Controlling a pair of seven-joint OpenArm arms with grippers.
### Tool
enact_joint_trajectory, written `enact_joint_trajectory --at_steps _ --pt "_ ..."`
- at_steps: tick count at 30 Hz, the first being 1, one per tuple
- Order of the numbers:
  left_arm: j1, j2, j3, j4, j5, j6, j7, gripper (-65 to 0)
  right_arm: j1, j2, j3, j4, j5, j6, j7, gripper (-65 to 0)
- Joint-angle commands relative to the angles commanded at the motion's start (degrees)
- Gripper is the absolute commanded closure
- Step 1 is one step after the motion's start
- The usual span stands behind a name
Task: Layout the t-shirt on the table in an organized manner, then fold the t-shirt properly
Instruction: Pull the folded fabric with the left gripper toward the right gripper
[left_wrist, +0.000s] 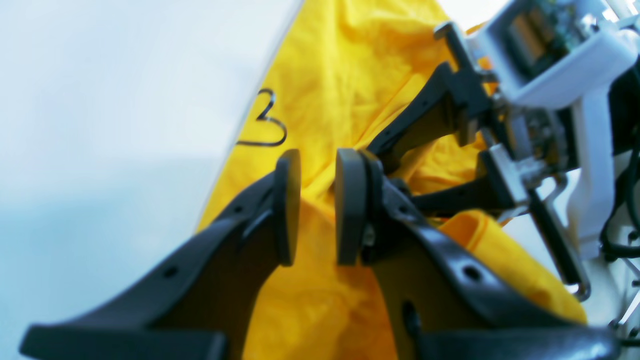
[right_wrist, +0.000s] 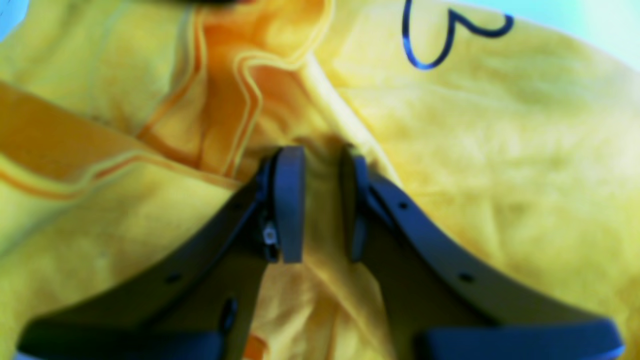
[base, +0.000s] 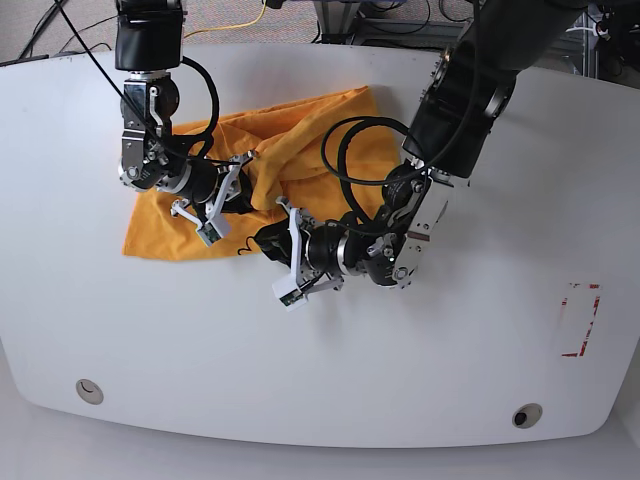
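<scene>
The t-shirt (base: 290, 150) lies bunched and creased on the far left part of the table (base: 470, 350), well away from the near edge and from the red-marked rectangle (base: 578, 320) toward the right edge — it is not laid out flat yet, so the work looks to be in the spreading stage, with folding some way off. Both arms reach into the middle of the heap, close to each other. In its wrist view the right gripper (right_wrist: 322, 205) has its pads drawn close on a raised ridge of cloth beside a seam, pinching it, probably to lift or pull that layer clear. The left gripper (left_wrist: 317, 207) stands over a fold with a narrow gap between its pads and yellow cloth showing through; whether it truly grips is not clear. Black script (left_wrist: 265, 122) shows at the cloth's edge, a hint that the front faces up there.
</scene>
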Motion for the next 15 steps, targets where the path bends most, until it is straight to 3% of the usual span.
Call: enact_joint_trajectory --at_steps 9,12,15 --pt "-1.0 0.5 0.1 0.9 -0.7 1.1 0.2 -11.0 0.6 0.1 0.0 1.6 -0.1 0.0 0.0 -13.2" --pt "-1.2 0.1 -0.1 3.1 -3.3 1.0 2.4 -11.5 0.7 0.4 0.0 4.0 -0.1 0.0 -0.1 -13.8" --pt "-1.1 -1.9 -0.1 5.6 -6.6 1.0 4.8 -16.4 1.1 0.5 0.1 6.9 -0.2 0.0 -1.2 -19.5"
